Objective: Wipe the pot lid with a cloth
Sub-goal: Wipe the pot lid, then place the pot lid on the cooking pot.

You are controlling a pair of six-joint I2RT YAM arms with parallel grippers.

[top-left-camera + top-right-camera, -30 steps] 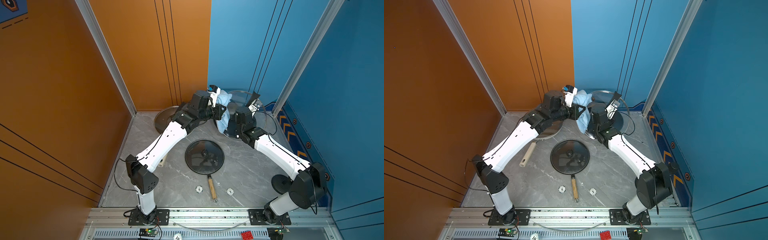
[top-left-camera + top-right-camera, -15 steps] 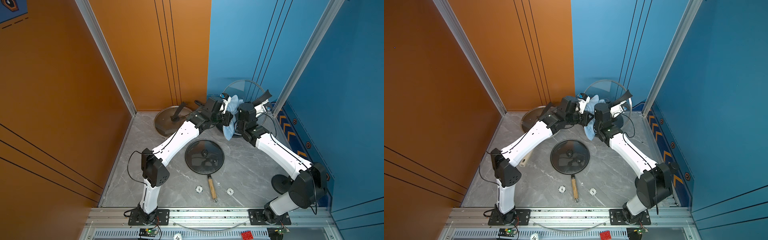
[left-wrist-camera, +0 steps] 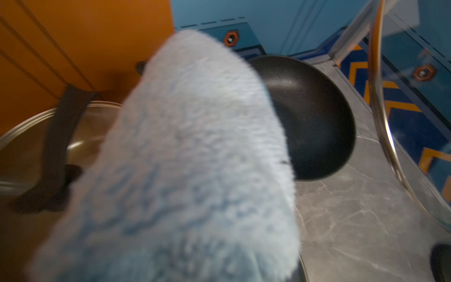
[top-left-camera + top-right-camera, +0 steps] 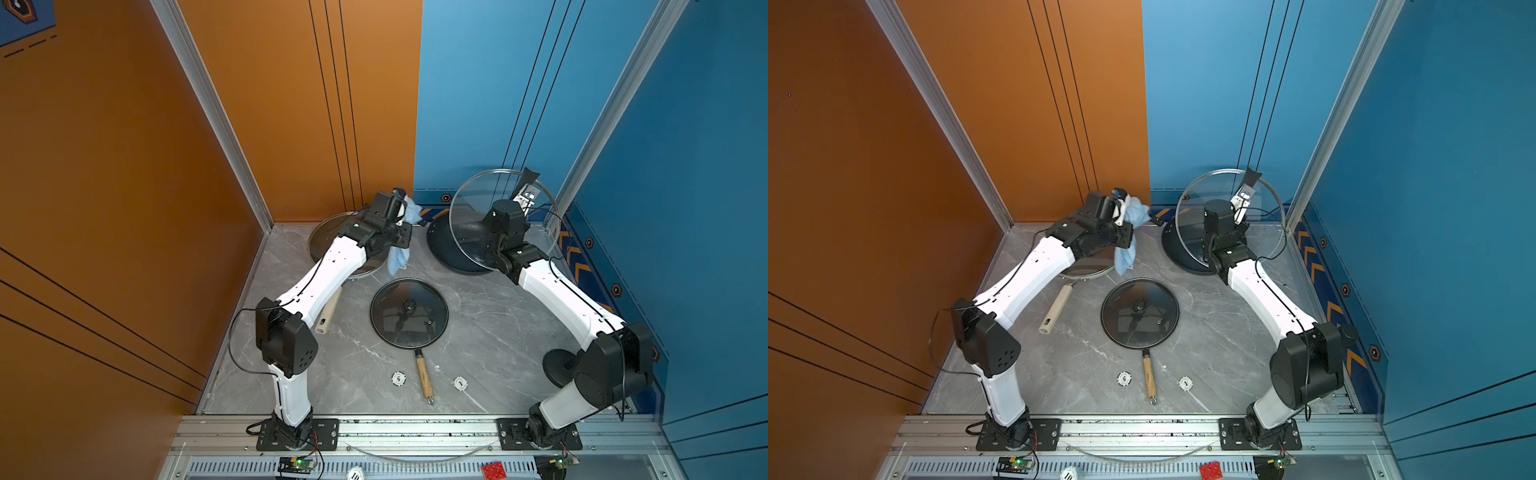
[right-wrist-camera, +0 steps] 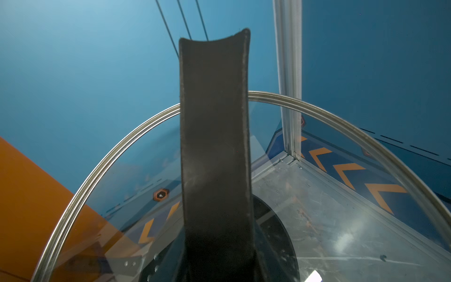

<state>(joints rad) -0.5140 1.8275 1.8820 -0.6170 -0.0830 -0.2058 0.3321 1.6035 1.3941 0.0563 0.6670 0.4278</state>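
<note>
The pot lid (image 4: pixel 467 208) (image 4: pixel 1190 208) is a large glass disc with a steel rim, held upright above the back right of the table. My right gripper (image 4: pixel 525 196) (image 4: pixel 1242 201) is shut on its black handle (image 5: pixel 214 146). The light-blue cloth (image 4: pixel 411 212) (image 4: pixel 1137 215) is bunched in my left gripper (image 4: pixel 401 204) (image 4: pixel 1121 206), which is shut on it, and one end hangs down. The cloth (image 3: pixel 195 158) fills the left wrist view and hides the jaws. A gap separates the cloth from the lid's rim (image 3: pixel 380 109).
A black wok (image 4: pixel 453 253) (image 3: pixel 312 117) sits under the raised lid. Another glass lid (image 4: pixel 328 243) lies below my left arm, with a beige handle (image 4: pixel 328 311) beside it. A dark covered pan (image 4: pixel 409 311) with a wooden handle (image 4: pixel 424 376) lies mid-table. Two chips (image 4: pixel 398 378) lie near the front.
My left gripper was against the lid with the cloth and has swung back to the left, away from it. The right arm still holds the lid upright.
</note>
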